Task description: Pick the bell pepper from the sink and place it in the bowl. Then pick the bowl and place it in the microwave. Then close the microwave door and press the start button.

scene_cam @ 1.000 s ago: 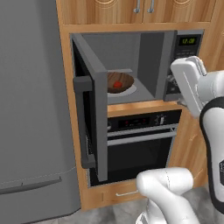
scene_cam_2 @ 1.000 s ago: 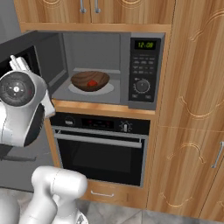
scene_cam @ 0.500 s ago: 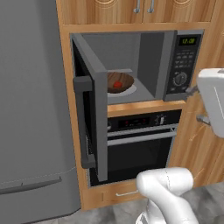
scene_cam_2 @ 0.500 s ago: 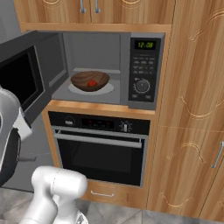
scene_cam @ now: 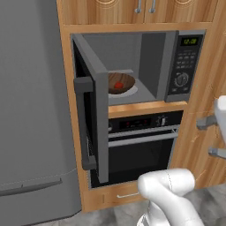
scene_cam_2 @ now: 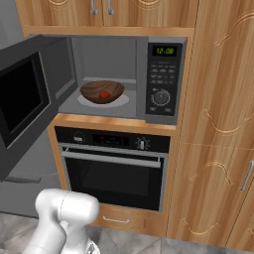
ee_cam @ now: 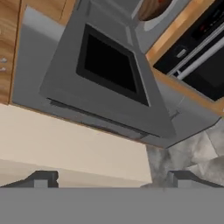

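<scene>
**Right base view: bowl is in, door still to be swung shut**

Right base view shows the bowl (scene_cam_2: 102, 92) resting on the floor of the microwave (scene_cam_2: 124, 79), with the bell pepper (scene_cam_2: 104, 94) lying inside it. The microwave door (scene_cam_2: 27, 99) stands wide open to the left, its dark window facing the room. In the hand view the tool (ee_cam: 111, 178) has its two tips set far apart, holding nothing, and looks at the door's window from the inner side.

The step in hand is, by my judgement, closing the door. To do it well, the tool should meet the door's outer face near the free edge, by the vertical handle (scene_cam: 84, 123), and push in an arc about the hinge, so the door swings fully home. Only then go for the start button on the panel (scene_cam_2: 161, 79).

Against the earlier pictures, the arm has swung out from in front of the microwave; bowl, pepper and door have not moved.
</scene>
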You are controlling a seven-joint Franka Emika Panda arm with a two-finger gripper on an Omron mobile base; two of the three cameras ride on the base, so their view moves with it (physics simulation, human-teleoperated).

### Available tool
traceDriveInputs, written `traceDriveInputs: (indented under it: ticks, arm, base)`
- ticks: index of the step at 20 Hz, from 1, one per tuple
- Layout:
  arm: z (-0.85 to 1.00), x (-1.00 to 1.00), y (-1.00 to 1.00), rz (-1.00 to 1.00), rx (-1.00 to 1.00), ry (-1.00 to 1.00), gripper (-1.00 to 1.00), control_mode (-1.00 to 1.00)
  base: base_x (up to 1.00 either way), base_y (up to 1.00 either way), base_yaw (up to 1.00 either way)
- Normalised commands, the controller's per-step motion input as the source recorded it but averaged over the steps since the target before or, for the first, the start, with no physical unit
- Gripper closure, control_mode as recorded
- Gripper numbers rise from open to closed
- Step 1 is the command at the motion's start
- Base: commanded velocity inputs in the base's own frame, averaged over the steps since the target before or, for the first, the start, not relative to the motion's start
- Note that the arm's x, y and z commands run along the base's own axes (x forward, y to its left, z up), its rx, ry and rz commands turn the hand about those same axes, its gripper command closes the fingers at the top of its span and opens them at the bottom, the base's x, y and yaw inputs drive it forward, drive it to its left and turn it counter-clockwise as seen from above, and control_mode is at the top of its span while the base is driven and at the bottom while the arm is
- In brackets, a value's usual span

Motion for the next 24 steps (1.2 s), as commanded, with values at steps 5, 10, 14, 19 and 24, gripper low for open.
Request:
traceDriveInputs:
  ticks: [5, 10, 14, 19, 24]
  arm:
    - [0.0, -0.68, 0.91, 0.12, -0.09, 0.07, -1.0, -1.0]
    - [-0.28, 0.36, 1.0, 0.02, -0.16, 0.07, -1.0, -1.0]
    - [-0.56, 0.98, 0.91, -0.16, -0.09, 0.05, -1.0, -1.0]
    - [-0.6, 0.91, 0.68, -0.23, -0.04, 0.03, -1.0, -1.0]
    - [-0.41, 0.76, 0.37, -0.24, 0.0, 0.0, -1.0, -1.0]
  base:
    - [0.0, 0.0, 0.0]
    - [0.0, 0.0, 0.0]
    - [0.0, 0.0, 0.0]
    - [0.0, 0.0, 0.0]
    - [0.0, 0.0, 0.0]
